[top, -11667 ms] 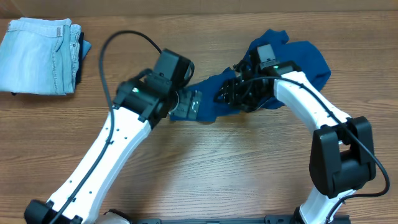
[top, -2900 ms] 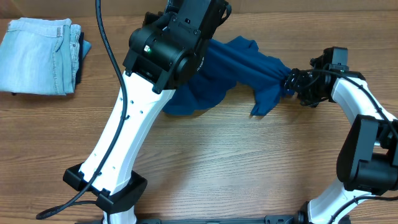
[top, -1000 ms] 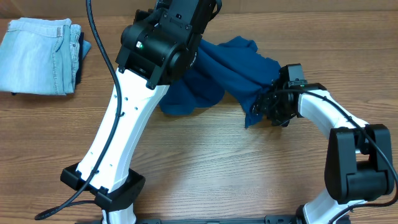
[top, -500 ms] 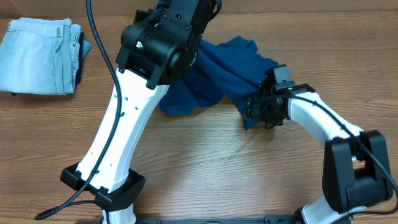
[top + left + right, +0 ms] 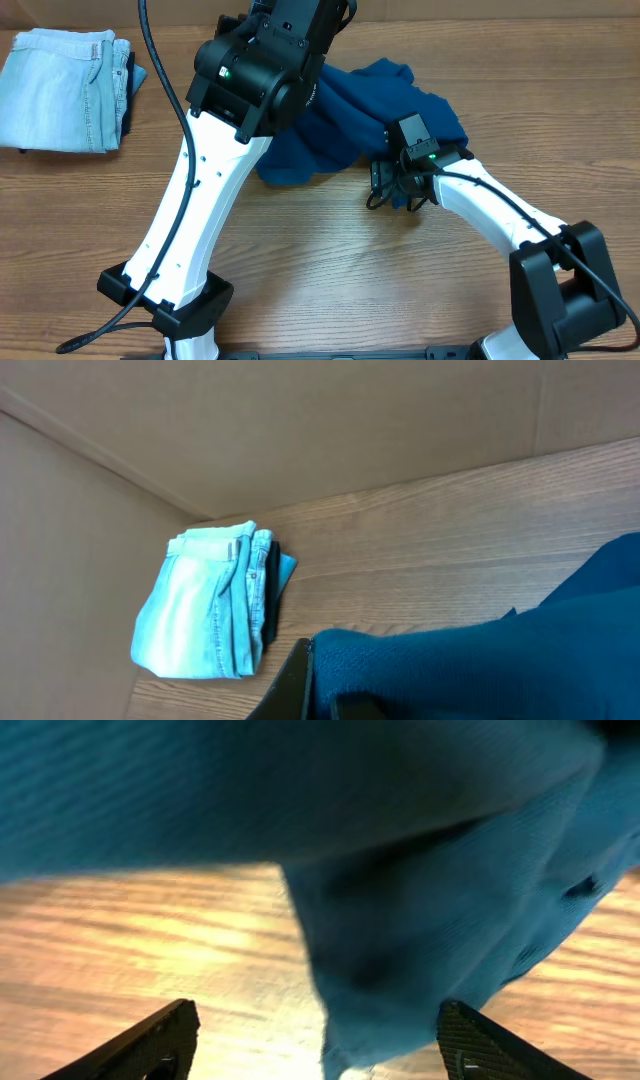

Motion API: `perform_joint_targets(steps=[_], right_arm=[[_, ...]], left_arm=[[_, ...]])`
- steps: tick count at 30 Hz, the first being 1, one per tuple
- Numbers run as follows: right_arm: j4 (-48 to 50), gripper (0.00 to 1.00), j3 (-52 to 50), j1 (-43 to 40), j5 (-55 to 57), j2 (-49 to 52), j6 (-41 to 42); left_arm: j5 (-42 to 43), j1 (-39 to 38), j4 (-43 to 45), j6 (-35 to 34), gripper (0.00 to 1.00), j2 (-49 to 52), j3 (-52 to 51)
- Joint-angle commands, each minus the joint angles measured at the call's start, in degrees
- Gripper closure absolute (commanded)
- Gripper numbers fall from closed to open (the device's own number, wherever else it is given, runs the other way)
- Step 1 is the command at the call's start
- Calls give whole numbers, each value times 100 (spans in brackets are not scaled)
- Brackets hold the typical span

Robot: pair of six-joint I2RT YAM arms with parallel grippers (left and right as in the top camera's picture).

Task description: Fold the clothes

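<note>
Up high, your left gripper (image 5: 315, 695) pinches the soft teal-blue polo shirt (image 5: 370, 110) so it hangs; your right gripper (image 5: 318, 1045) is spread by its edge.

Nothing legible here: no lettering, label, brand mark, number or sign can be read in any of the three views.
</note>
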Motion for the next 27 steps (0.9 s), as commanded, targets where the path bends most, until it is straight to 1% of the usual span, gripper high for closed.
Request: perform_joint_targets(steps=[1,6,11,16,18,25,26,27], right_arm=[[94,23,-15,2,297,293,-2],[116,25,-13,2,297,343,-2],[111,28,-17,0,643,354,39],[140,35,-17,2,844,369,149],[136,43,-17,2,852,374,151],[131,44,-116,2,898,505,299],[118,44,-125,2,898,522,299],[107,39,-129,2,896,529,299]], left_arm=[[-184,63,63,85,94,-168,162],[-184,63,63,85,94,-168,162],[-186,63,63,85,94,-168,162],[-186,63,66,85,93,-168,162],[-186,63,66,87,93,-168,162],[-186,63,63,85,93,-168,162],[-186,63,66,85,93,-168,162],[-186,63,66,85,93,-168,162]])
